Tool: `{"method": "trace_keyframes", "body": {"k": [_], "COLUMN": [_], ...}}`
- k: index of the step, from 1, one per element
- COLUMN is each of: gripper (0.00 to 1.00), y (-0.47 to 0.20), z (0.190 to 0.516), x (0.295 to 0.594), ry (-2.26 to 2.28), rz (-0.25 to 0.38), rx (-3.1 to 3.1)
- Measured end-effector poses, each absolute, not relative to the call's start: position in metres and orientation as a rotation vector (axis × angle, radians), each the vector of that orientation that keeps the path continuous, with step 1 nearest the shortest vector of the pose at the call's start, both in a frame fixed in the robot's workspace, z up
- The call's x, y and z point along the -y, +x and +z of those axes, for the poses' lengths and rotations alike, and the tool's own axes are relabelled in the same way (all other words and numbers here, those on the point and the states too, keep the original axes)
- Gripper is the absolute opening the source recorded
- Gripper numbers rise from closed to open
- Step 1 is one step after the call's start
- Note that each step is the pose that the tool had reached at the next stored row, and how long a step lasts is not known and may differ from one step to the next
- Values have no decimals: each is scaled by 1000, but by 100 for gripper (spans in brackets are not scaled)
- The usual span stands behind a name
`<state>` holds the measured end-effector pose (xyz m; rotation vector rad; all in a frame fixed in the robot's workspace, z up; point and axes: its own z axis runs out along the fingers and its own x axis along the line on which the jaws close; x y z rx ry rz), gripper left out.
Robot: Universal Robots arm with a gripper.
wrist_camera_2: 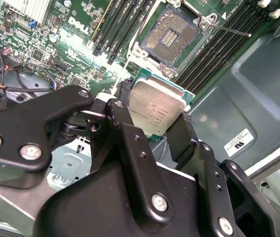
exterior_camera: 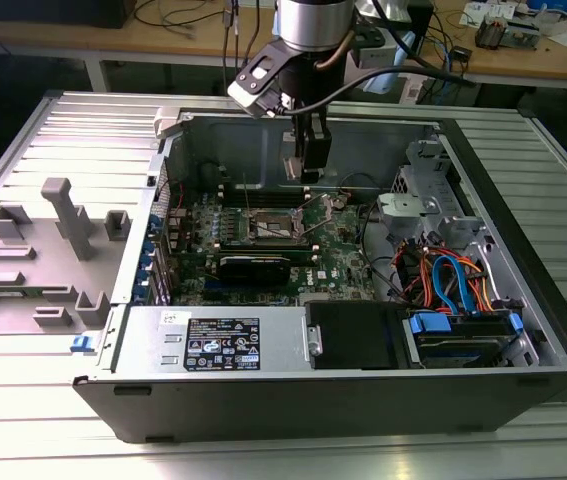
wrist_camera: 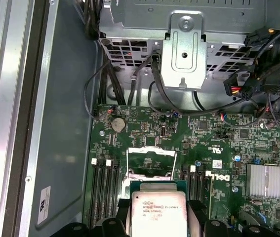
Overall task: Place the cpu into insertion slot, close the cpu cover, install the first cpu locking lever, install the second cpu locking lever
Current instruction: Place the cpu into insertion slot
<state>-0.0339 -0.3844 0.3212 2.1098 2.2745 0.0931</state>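
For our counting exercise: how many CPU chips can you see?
1: the cpu, held in the gripper above the motherboard, apart from the empty insertion slot. Others may be hidden.

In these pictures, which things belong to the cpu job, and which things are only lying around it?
Belonging to the job: the gripper, shut on the cpu; the empty insertion slot; the open cpu cover; a locking lever.
Just around: memory slots; heat sink; blue cables; grey fixture.
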Motion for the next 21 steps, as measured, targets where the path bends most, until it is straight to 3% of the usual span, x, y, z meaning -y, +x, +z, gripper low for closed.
{"method": "trace_keyframes", "body": {"k": [21], "gripper": [54], "y": [-34], "z": [316], "x": [386], "ry": [2110], "rz": [93], "rx": [-2274]}}
